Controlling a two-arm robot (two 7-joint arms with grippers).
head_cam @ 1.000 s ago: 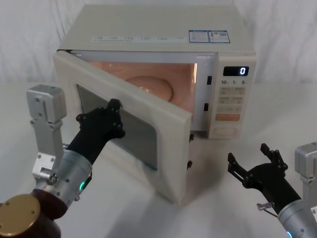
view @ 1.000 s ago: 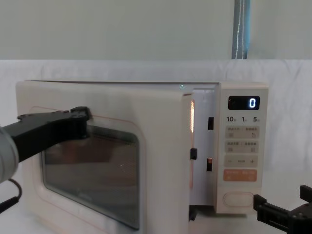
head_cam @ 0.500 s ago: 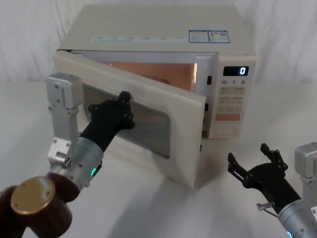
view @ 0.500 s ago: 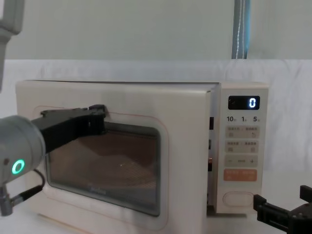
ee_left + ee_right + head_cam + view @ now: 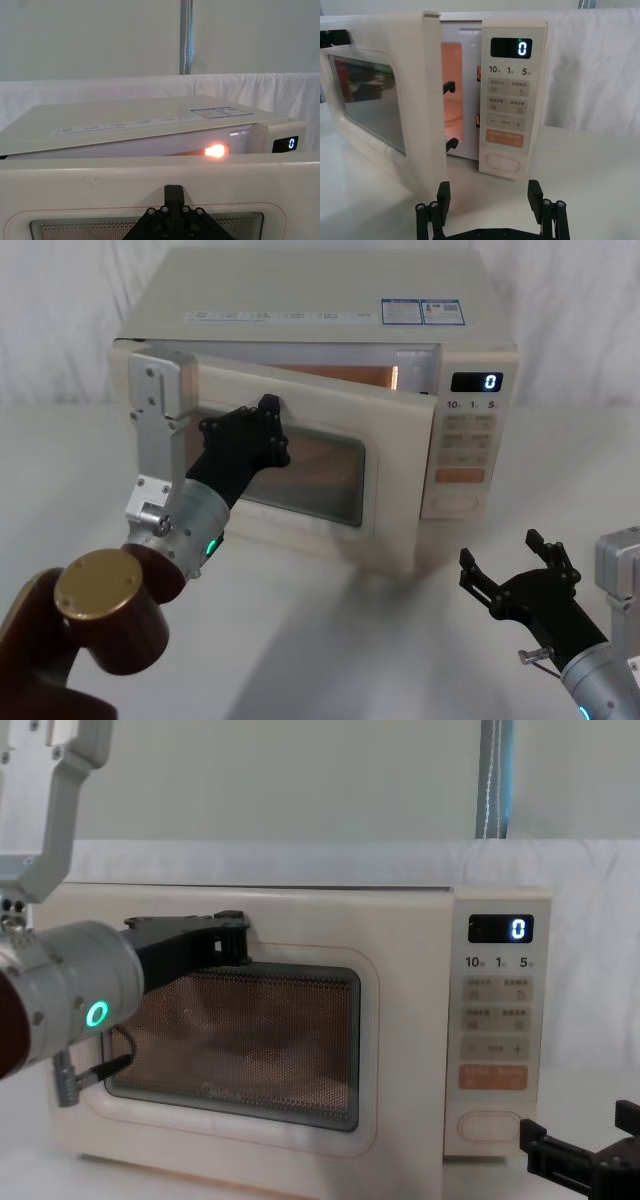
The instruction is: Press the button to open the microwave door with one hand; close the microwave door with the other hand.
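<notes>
Head view puts the closing step in hand: the left gripper point(image 5: 262, 420), finger state hidden, presses the nearly shut microwave door point(image 5: 390, 490), needing a final push, while the right gripper point(image 5: 515, 575) idles, fingers apart, below the button point(image 5: 456, 504).

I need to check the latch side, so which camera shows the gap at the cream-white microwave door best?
The right wrist view: the cream-white microwave door stands ajar, lit cavity showing beside it. The head view shows the gap from above; in the chest view the door looks nearly shut.

Head camera looks down on the cream-white box microwave point(image 5: 330, 360) from above; chest camera faces it level; both wrist cameras sit close, sharing its door.
</notes>
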